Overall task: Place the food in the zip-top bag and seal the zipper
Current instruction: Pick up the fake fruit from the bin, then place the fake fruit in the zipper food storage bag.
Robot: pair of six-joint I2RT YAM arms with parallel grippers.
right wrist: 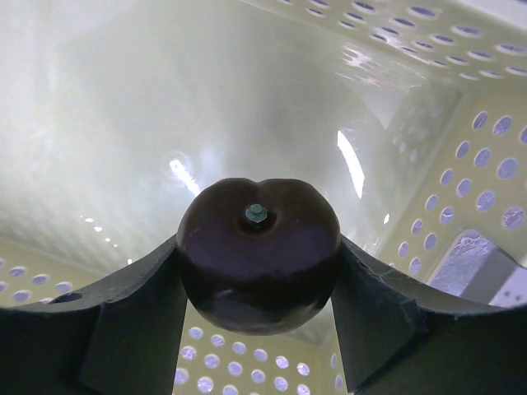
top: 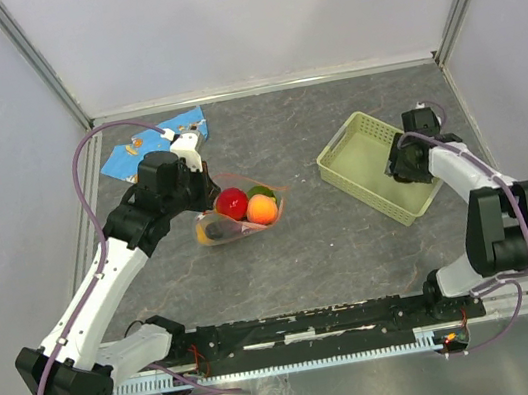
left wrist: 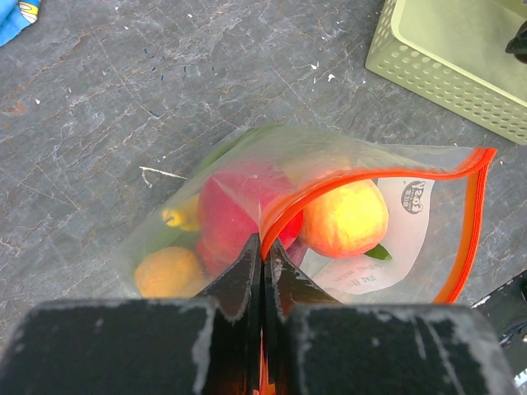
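The clear zip-top bag (top: pixel 238 210) lies on the table left of centre and holds a red round fruit (top: pixel 232 203), a peach (top: pixel 262 210), an orange (left wrist: pixel 167 272), a yellow banana (left wrist: pixel 182 217) and a green leaf (top: pixel 261 192). My left gripper (left wrist: pixel 262 247) is shut on the bag's red-orange zipper (left wrist: pixel 329 186) at its near end; the mouth gapes open beyond. My right gripper (right wrist: pixel 257 280) is inside the pale green basket (top: pixel 373 167) at the right and is shut on the dark purple round fruit (right wrist: pixel 258 251).
A blue cloth with orange prints (top: pixel 155 141) lies at the back left. The basket's perforated walls (right wrist: pixel 461 181) surround the right gripper. Grey walls and metal rails enclose the table.
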